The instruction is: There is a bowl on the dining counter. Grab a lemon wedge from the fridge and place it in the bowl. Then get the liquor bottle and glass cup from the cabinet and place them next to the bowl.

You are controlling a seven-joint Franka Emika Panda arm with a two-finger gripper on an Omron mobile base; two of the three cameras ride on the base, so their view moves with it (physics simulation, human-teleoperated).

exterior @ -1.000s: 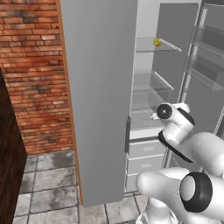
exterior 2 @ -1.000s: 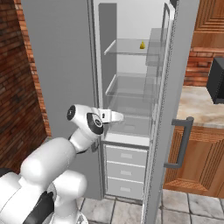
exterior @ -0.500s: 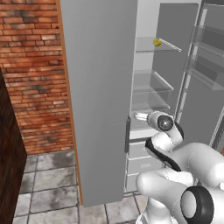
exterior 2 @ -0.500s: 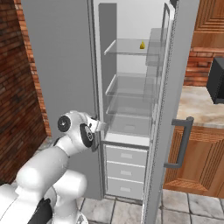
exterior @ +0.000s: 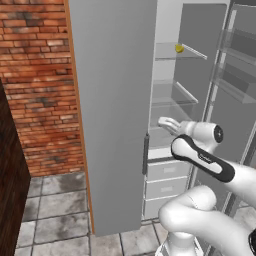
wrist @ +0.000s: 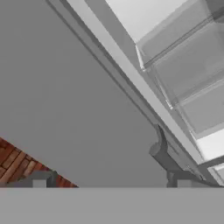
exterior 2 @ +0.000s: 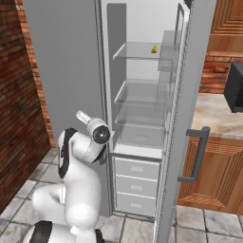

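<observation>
The lemon wedge [exterior: 178, 48] [exterior 2: 154, 49] is a small yellow piece lying on the top glass shelf of the open fridge. My gripper [exterior: 167, 122] [exterior 2: 81, 115] [wrist: 111, 181] is open and holds nothing. It hangs well below the wedge, at the lower shelves' height, and points left at the fridge's closed grey left door [exterior: 110, 110]. That door's dark handle [exterior: 145, 152] [wrist: 162, 154] lies close ahead of my right fingertip [wrist: 183, 180] in the hand view. The bowl, liquor bottle and glass cup are out of view.
The fridge's right door [exterior 2: 185, 118] stands swung open, its handle [exterior 2: 197, 156] towards me. White drawers [exterior 2: 135, 185] fill the fridge's bottom. A brick wall [exterior: 35, 85] runs on the left. A wooden counter [exterior 2: 218, 116] with a dark appliance [exterior 2: 235, 85] stands on the right.
The arm has swung left, carrying the hand from in front of the fridge shelves towards the closed left door. The jaws have stayed open.
</observation>
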